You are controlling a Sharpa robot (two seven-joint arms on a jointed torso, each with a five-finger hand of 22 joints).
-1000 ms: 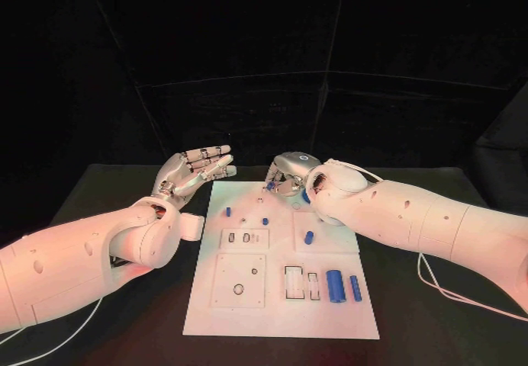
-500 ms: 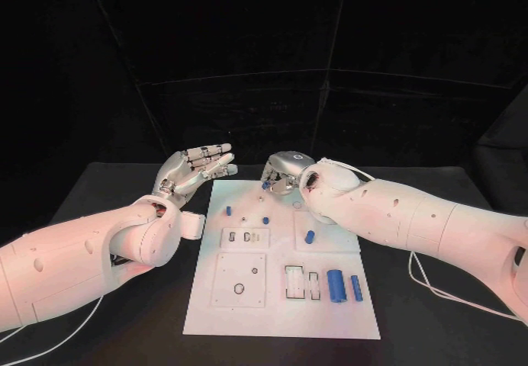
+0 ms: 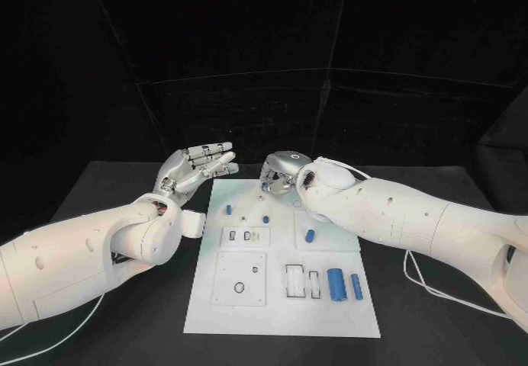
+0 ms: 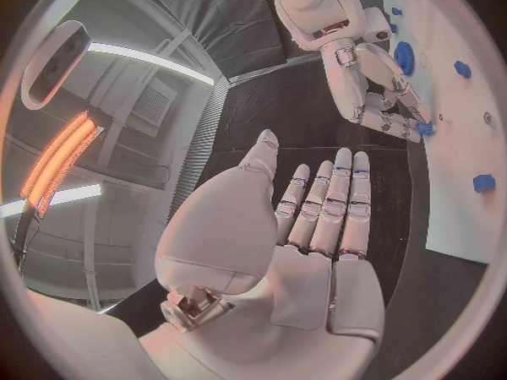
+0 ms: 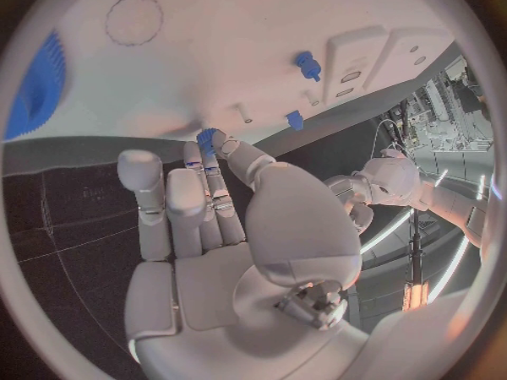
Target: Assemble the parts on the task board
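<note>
Black table (image 3: 110,191), one task board (image 3: 275,313)

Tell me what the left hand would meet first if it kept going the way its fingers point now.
Probably the right hand. The left hand is open beside the board's far corner, fingers aimed toward it across bare table. Depth is unclear, so it might pass clear of it.

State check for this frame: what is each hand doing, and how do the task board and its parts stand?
left hand: open, raised beside the board, holding nothing.
right hand: over the board's far end, pinching a small blue part.
task board: flat on the table.
blue cylinders: two lying side by side on the board.
</note>
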